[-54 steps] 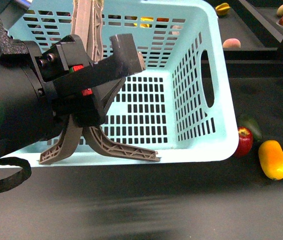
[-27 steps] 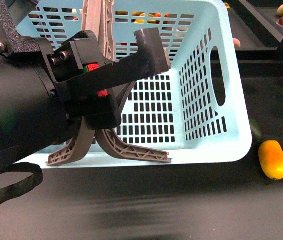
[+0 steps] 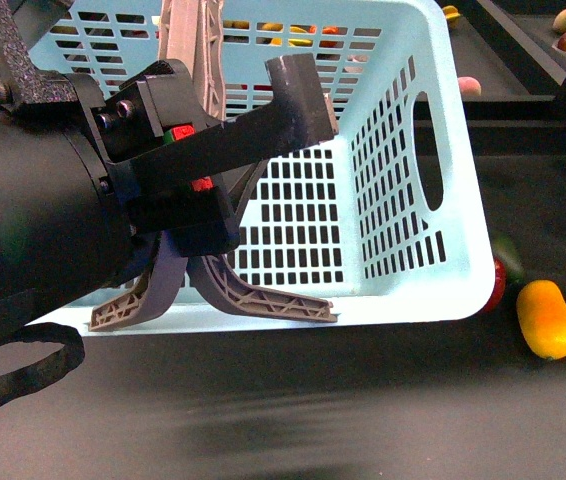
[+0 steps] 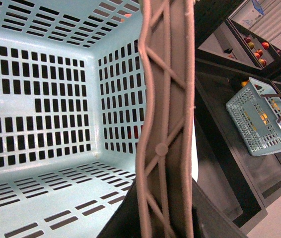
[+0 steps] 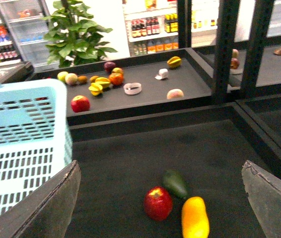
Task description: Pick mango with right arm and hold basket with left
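Note:
The pale turquoise basket [image 3: 403, 150] fills the middle of the front view, tilted up off the dark table. My left gripper [image 3: 208, 215] is shut on its grey-brown swing handle [image 3: 263, 300], and the left wrist view shows that handle [image 4: 165, 124] running between the jaws. The yellow-orange mango [image 3: 547, 318] lies on the table to the right of the basket. In the right wrist view the mango [image 5: 195, 217] lies below and between the two wide-apart fingers of my open right gripper [image 5: 163, 198], which holds nothing. The right arm does not show in the front view.
A red apple [image 5: 158, 203] and a dark green oval fruit [image 5: 175, 183] lie touching beside the mango. Black upright posts [image 5: 225, 47] and a raised ledge stand behind. A farther shelf [image 5: 145, 94] carries several fruits. A second turquoise basket [image 4: 264, 119] sits off to the side.
Over the last second the basket swung right and tipped higher, covering most of the red apple and green fruit in the front view. In the last half second it eased slightly back.

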{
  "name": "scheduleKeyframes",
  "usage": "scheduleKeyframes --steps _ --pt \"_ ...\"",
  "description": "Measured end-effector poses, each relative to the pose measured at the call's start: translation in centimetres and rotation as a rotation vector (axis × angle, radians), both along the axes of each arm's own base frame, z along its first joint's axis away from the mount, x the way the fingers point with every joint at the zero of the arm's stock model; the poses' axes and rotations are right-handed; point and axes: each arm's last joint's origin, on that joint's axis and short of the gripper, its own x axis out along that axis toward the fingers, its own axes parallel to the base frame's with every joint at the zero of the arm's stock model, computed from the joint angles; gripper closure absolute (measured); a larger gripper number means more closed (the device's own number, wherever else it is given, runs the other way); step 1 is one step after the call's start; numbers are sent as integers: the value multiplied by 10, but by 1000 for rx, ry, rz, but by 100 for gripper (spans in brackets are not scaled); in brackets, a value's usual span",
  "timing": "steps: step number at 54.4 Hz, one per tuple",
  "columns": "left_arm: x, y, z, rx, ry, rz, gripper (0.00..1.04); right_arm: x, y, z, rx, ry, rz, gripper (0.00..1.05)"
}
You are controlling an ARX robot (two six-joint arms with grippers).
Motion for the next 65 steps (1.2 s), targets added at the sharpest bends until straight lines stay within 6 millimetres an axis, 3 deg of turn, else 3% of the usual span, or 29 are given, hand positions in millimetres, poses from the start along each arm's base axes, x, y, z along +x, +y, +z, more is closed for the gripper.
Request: scheduleKeyframes --steps 7,12,18,36,51,65 --pt "0 0 0 0 -1 2 99 35 -25 4 22 44 -55 8" --pt "0 0 1 0 -2 3 99 60 -42 -7 41 117 -100 8" --pt "0 0 1 0 -2 6 99 84 -60 -33 69 233 -143 8" --pt "0 0 1 -1 -2 2 99 125 -102 -111 118 474 -258 8" --pt "0 0 1 0 -2 5 99 160 -120 -173 100 636 -305 8" --pt "0 0 1 -1 -2 3 99 205 -115 -205 71 680 -261 8"
